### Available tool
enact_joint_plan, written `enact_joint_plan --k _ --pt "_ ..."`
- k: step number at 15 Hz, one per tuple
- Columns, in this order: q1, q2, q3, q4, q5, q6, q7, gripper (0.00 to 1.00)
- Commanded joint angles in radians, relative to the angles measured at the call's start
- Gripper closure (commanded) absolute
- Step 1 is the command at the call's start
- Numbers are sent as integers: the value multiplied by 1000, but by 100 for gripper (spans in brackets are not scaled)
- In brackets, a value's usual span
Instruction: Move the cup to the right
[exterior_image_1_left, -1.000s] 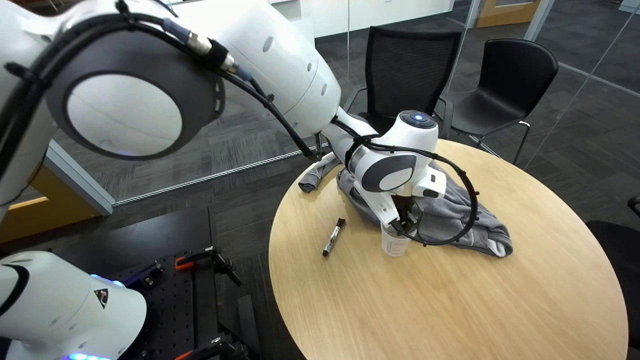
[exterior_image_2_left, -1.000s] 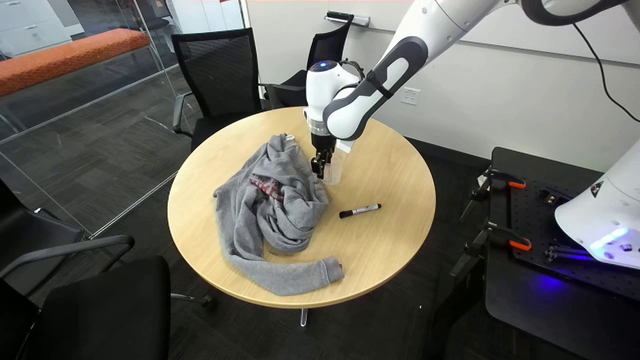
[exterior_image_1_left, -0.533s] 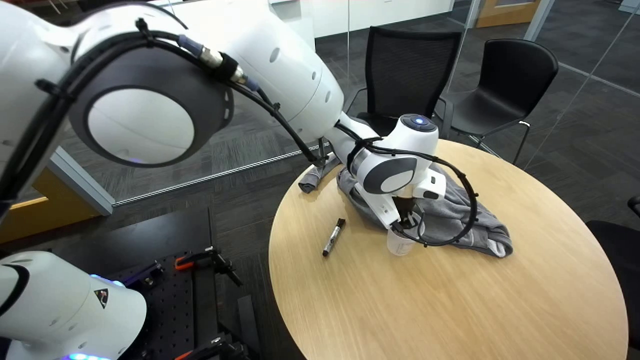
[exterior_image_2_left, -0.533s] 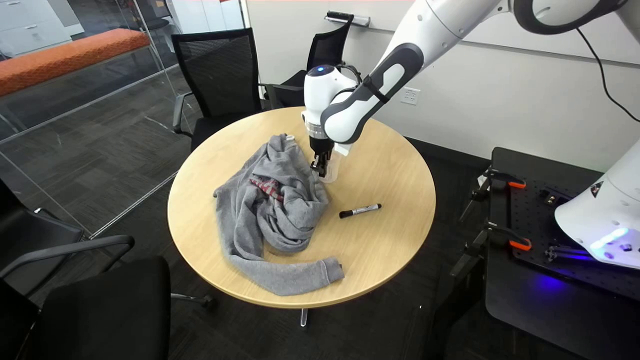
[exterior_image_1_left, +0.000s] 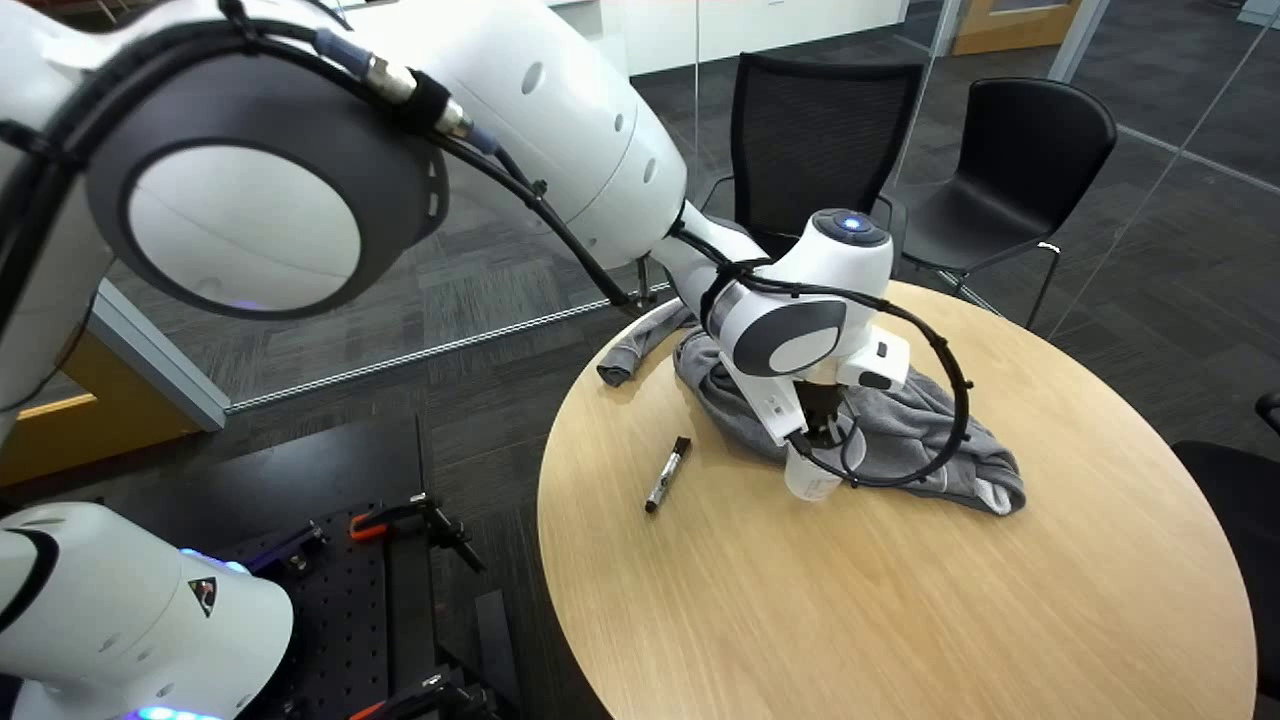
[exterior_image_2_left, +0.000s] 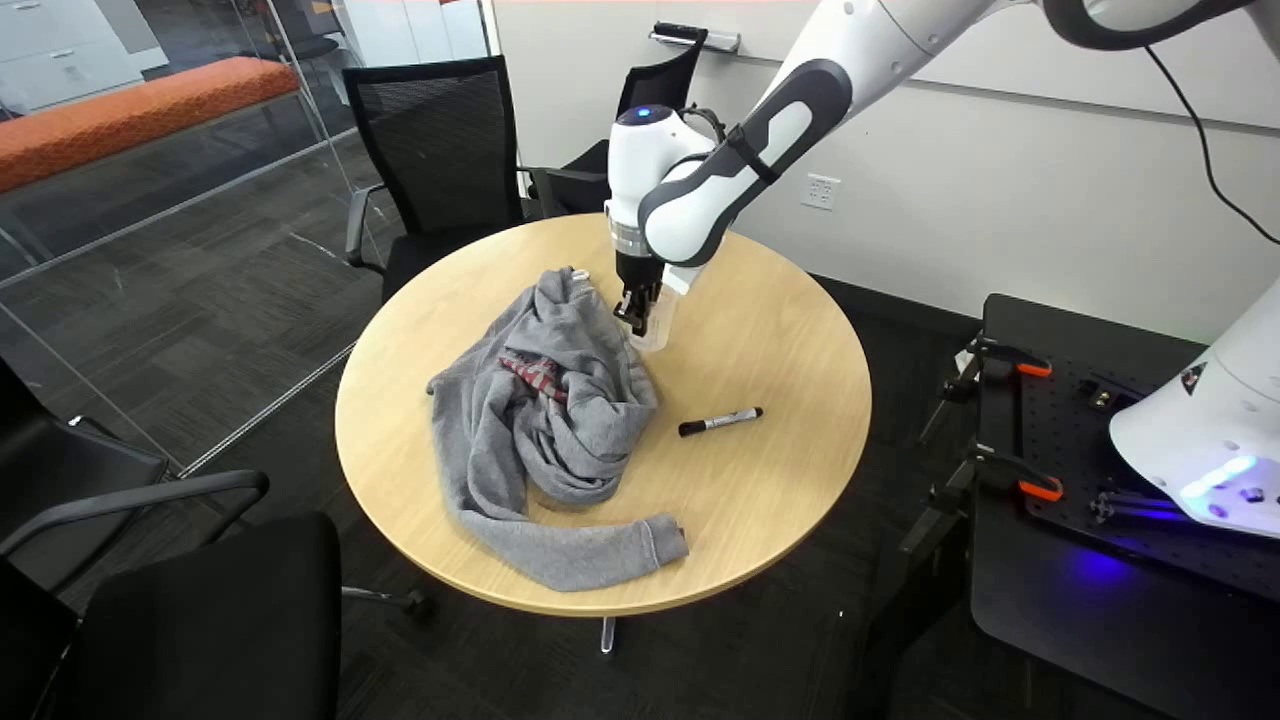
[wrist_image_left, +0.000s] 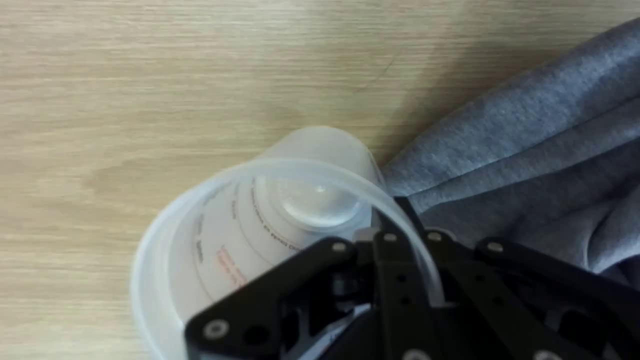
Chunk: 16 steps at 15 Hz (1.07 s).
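Together, the cup (wrist_image_left: 255, 220) and the gripper (wrist_image_left: 395, 220) have moved a little since half a second ago. The gripper is pinching the cup's wall, with one finger inside and one outside, it seems. The cup's bottom is below the gripper, but I can't tell if it is lifted. I think grabbing is done and moving has begun; setting the cup down and letting go are left. A grey cloth (wrist_image_left: 520, 150) is just beside the gripper, and a marker pen (exterior_image_2_left: 720, 421) lies farther from it. Under the gripper is a round table (exterior_image_2_left: 770, 330). Past the gripper stand black chairs (exterior_image_2_left: 435, 145) on dark carpet (exterior_image_1_left: 490, 420), then an orange bench (exterior_image_2_left: 150, 115).
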Motion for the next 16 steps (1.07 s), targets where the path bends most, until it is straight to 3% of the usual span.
enact_joint_plan --k 1,9,16 --pt "-8 -74 -30 -58 42 -10 71 99" --pt "-43 -89 -110 -64 117 -18 230 99" --pt "-109 -74 -141 -75 210 -15 330 99"
